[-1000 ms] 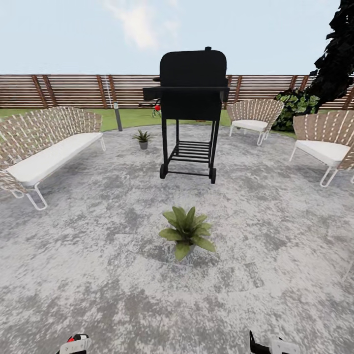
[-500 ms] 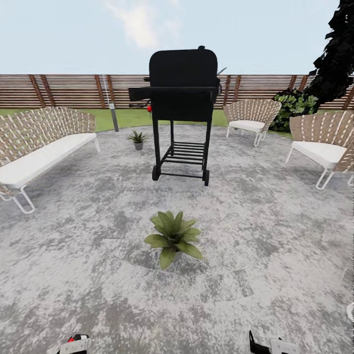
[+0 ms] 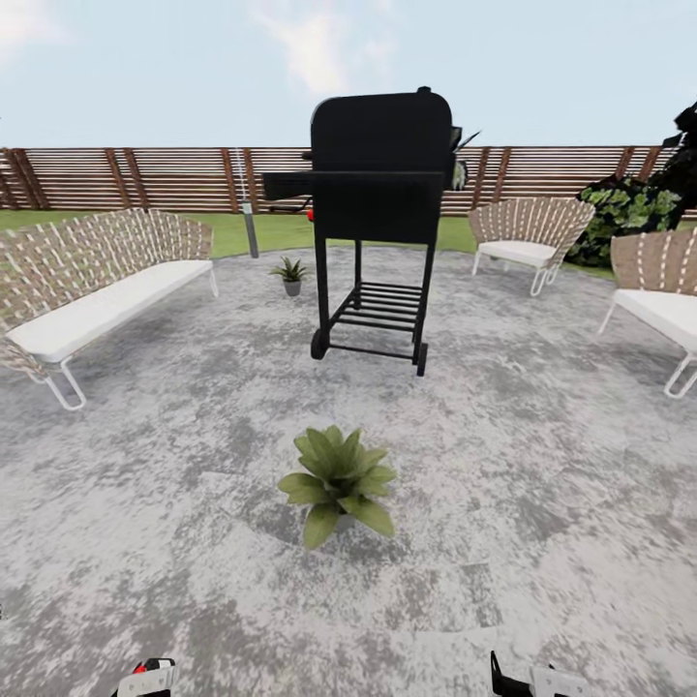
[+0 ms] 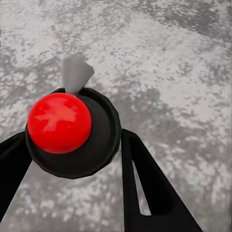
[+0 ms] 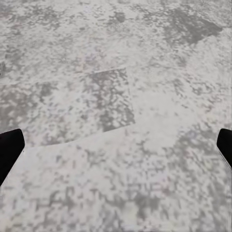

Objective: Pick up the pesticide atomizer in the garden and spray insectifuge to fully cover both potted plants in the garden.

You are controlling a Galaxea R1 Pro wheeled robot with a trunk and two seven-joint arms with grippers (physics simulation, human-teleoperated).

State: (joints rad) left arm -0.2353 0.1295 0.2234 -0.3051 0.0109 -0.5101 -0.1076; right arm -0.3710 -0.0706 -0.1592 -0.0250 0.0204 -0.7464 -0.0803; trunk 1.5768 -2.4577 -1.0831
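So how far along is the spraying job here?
Pickup looks done: the left gripper holds the atomizer. The near plant sits just ahead on the paving; the far plant waits by the grill. No spray visible, so both plants remain.

The head view is taken from standing height, facing forward and slightly down across the grey paving [image 3: 542, 465] toward the black grill [image 3: 380, 208], which stands mid-distance at centre; a fence [image 3: 145, 179] and sky are seen behind the grill, and a potted plant [image 3: 336, 481] is seen in front of it, nearer the camera. The left wrist view is aimed steeply down at the paving [image 4: 169, 72] from close range, past the atomizer [image 4: 70, 130]. The right wrist view is likewise aimed down at the paving [image 5: 116, 121] from nearby. The paving is shared by all three views.
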